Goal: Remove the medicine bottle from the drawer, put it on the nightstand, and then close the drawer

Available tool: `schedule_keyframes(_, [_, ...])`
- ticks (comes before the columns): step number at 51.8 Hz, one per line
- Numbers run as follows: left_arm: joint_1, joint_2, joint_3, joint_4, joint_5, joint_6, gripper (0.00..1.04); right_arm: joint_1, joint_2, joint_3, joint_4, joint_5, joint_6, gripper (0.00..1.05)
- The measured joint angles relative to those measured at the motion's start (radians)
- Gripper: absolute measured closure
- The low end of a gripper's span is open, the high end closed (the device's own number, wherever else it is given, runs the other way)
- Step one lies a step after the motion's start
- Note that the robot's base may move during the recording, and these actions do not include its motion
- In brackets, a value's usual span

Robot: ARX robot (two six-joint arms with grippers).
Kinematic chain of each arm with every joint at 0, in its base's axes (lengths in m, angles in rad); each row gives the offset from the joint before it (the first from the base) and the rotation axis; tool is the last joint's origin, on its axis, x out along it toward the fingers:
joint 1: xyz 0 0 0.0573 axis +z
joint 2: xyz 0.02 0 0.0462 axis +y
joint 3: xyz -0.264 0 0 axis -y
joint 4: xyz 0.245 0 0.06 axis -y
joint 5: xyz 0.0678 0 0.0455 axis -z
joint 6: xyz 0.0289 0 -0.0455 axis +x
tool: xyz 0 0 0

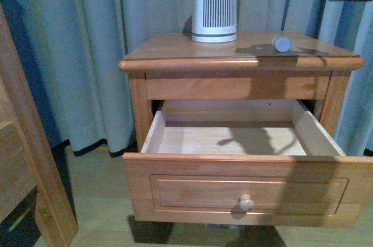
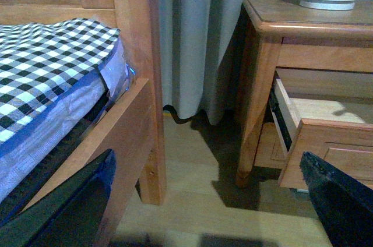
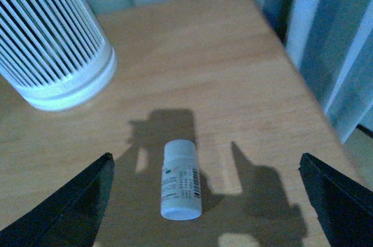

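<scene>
right wrist view: bottle [image 3: 181, 180] lies on its side on the nightstand [image 3: 233, 72] top, label up, round end toward the camera, near the purifier [image 3: 49, 43] but apart from it. front view puts the bottle [image 1: 281, 43] at the nightstand's [image 1: 175, 46] right side, right of the purifier [image 1: 214, 5].

handling, as a guess: small rigid plastic, light, smooth. being round and lying down, it could roll toward the nightstand edge if nudged. best hold would be across the body at mid-length, not on the cap.

right gripper [image 3: 205, 165] hangs over the bottle with its 2 fingers spread wide either side. it grips nothing and shows no contact with the bottle.

left gripper [image 2: 205, 159] is also wide apart and empty, well above the floor, left of the nightstand [image 2: 262, 84], beside the bed [image 2: 140, 84].

drawer [image 1: 233, 186] stands pulled out of the nightstand, with nothing visible inside. it looks like stiff solid wood that should slide. push flat on the front panel or at the 1 knob [image 1: 246, 203].
</scene>
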Motion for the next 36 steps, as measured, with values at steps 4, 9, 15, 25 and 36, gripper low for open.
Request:
schedule_keyframes(4, [0.0, 0.0, 0.0, 0.0, 0.0, 0.0, 0.07, -0.006, -0.15, -0.154, 0.063, -0.007, -0.002, 0.07])
schedule_keyframes(9, [0.0, 0.0, 0.0, 0.0, 0.0, 0.0, 0.07, -0.011, -0.358, -0.386, 0.135, -0.037, -0.004, 0.07])
schedule_keyframes(15, [0.0, 0.0, 0.0, 0.0, 0.0, 0.0, 0.07, -0.009, -0.595, -0.705, 0.209, -0.08, -0.005, 0.07])
schedule_keyframes(25, [0.0, 0.0, 0.0, 0.0, 0.0, 0.0, 0.07, 0.027, -0.874, -1.231, 0.297, -0.126, 0.008, 0.07])
schedule_keyframes(36, [0.0, 0.0, 0.0, 0.0, 0.0, 0.0, 0.07, 0.102, -0.874, -1.598, 0.472, -0.101, 0.063, 0.07])
